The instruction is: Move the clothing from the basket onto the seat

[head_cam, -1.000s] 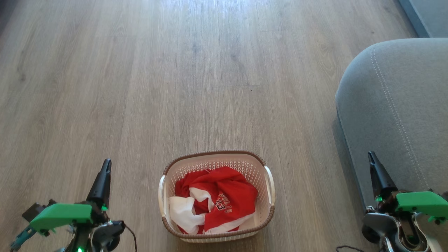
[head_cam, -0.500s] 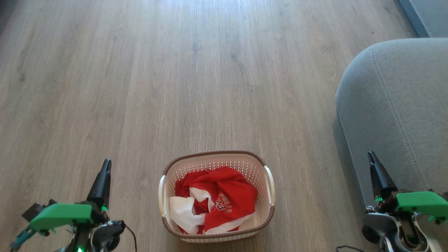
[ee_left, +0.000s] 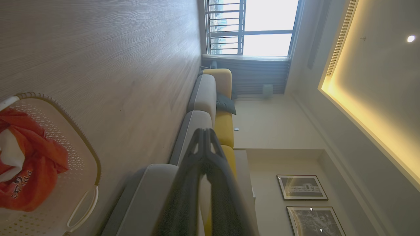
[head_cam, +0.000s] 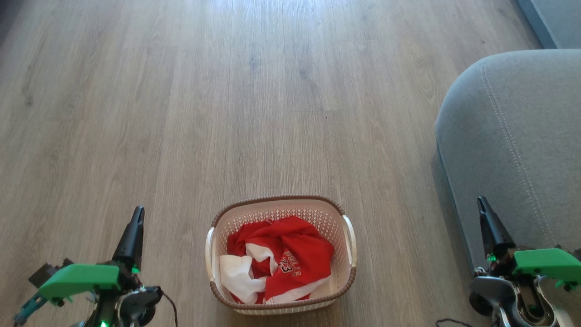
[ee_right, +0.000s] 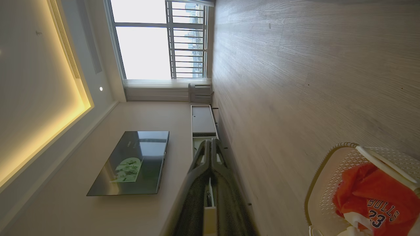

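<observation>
The cream basket [head_cam: 349,243] with a brown rim stands on the wooden floor at the bottom middle of the head view. Red and white clothing [head_cam: 281,259] lies bunched inside it, a "23" print showing. The grey seat [head_cam: 513,136] rises at the right. My left gripper [head_cam: 137,211] is shut and empty, left of the basket. My right gripper [head_cam: 480,200] is shut and empty too, in front of the seat's side. The left wrist view shows the basket [ee_left: 88,157], the clothing [ee_left: 29,170] and my left gripper [ee_left: 204,130]; the right wrist view shows the basket [ee_right: 325,183], the clothing [ee_right: 370,196] and my right gripper [ee_right: 210,141].
Bare wooden floor [head_cam: 254,100] stretches ahead of the basket. In the left wrist view a grey and yellow sofa [ee_left: 210,98] runs toward a window. In the right wrist view a television [ee_right: 131,162] hangs on the wall above a low cabinet [ee_right: 201,121].
</observation>
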You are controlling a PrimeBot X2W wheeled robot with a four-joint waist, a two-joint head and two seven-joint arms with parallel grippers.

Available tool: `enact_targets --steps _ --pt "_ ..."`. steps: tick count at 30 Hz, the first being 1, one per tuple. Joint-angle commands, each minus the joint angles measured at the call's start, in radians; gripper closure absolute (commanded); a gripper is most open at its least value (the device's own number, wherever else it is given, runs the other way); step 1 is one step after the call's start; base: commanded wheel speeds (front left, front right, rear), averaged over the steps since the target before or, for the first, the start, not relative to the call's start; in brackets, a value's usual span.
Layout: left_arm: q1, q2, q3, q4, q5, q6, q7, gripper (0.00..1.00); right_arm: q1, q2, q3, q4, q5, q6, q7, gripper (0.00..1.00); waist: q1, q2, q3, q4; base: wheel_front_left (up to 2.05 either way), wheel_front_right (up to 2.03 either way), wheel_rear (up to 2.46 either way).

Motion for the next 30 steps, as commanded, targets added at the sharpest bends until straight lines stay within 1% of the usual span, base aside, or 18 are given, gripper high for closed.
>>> enact_targets --steps 1,30 --pt "-0.048 0.011 0.034 -0.033 -0.006 -0.009 0.007 1.0 -0.056 -0.004 0.018 -0.038 0.006 0.001 0.006 1.0 0.0 0.0 0.0 0.0 0.0 0.0 0.0" --pt "-0.048 0.011 0.034 -0.033 -0.006 -0.009 0.007 1.0 -0.056 -0.004 0.018 -0.038 0.006 0.001 0.006 1.0 0.0 0.0 0.0 0.0 0.0 0.0 0.0"
